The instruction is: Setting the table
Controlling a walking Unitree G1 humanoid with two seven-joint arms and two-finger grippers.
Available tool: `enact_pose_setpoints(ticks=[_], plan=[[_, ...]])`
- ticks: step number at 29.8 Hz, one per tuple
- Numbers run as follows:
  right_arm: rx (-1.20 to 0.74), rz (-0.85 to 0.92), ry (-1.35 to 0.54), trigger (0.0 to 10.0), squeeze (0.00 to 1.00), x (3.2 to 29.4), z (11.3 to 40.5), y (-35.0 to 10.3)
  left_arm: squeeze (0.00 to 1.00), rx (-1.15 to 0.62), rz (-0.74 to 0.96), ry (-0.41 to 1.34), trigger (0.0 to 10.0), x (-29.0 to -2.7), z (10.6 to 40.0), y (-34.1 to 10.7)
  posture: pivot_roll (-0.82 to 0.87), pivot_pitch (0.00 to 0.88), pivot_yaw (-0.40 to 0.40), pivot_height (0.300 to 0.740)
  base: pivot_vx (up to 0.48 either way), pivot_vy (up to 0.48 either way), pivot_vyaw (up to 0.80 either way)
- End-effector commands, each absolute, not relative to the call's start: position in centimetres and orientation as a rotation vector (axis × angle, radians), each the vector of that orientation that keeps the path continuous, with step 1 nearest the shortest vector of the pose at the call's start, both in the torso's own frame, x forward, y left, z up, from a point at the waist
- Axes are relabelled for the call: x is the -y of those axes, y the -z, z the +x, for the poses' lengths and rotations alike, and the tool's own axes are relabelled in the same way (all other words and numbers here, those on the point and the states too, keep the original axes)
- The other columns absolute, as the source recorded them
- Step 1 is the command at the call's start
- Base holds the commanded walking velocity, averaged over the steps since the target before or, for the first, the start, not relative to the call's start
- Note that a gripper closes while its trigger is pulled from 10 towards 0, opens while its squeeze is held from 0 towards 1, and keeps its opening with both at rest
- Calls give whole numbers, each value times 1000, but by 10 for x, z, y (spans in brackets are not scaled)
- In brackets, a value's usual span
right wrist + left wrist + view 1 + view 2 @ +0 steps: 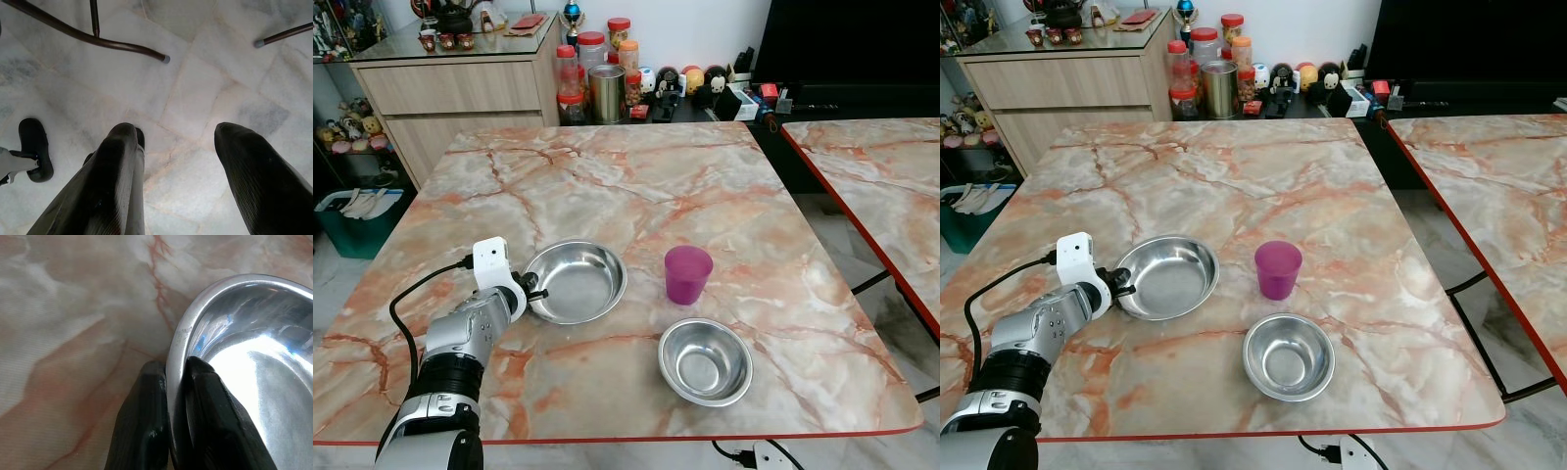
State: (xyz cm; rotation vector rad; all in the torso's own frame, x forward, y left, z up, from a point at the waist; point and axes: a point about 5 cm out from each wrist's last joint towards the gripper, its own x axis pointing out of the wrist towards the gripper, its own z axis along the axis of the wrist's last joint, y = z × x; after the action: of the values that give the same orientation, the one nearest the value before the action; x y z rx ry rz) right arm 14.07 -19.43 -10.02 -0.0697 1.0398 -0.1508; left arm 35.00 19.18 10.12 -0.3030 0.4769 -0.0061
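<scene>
Big bowl (576,282): shallow steel, wide rim, shiny inside, empty. Sits on the marble table (636,176), left of centre toward the near edge. In the left wrist view its rim (182,340) curves bright, with blue glints on the inner wall.

Small bowl (705,361): steel, deeper, empty, near the front edge to the right of the big bowl, apart from it.

Cup (687,274): purple, translucent, upright, between the two bowls and slightly farther back; touches neither.

Left gripper (177,382): at the big bowl's left rim, fingers (146,421) clamped on the rim, one pad outside the wall, one inside. Left arm (460,352) reaches up from the near left corner, forearm low over the tabletop, white camera block on the wrist, black cable looping off to the left.

Right gripper (176,147): hangs below table level, pointing down at a pale tiled floor (205,63); fingers spread apart, nothing between them. Dark chair legs (98,41) cross the tiles beyond it.

Behind the table: a wooden cabinet (460,93) and a cluster of jars (592,69).
</scene>
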Motion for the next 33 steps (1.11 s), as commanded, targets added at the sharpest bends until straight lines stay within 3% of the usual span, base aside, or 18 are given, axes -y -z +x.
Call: enact_pose_setpoints(ticks=[1,7,10,11,12,22,33], plan=[[-1039,-67,159,10000,0,196,142,99,0,-502,-280,-16,0,-195,347,-96,16,0,14,740,0,0,0],[-1039,-68,164,10000,0,198,142,99,0,-478,-305,-42,0,-199,346,-95,16,0,11,740,0,0,0],[-1041,-64,170,10000,0,198,141,100,0,-353,-396,-48,0,-204,349,-102,17,0,10,740,0,0,0],[-1041,-63,171,10000,0,198,141,100,0,-310,-420,-61,2039,-207,349,-105,18,0,10,740,0,0,0],[-1041,-63,171,10000,0,199,141,99,0,-236,-487,-84,10000,-214,349,-108,22,0,7,740,0,0,0],[-1036,-56,182,10000,0,200,144,98,0,-1,-682,-166,10000,-229,340,-109,14,0,0,740,0,0,0],[-1037,-60,180,10000,0,202,144,98,0,195,-739,-248,10000,-243,331,-118,14,0,-13,740,0,0,0]])
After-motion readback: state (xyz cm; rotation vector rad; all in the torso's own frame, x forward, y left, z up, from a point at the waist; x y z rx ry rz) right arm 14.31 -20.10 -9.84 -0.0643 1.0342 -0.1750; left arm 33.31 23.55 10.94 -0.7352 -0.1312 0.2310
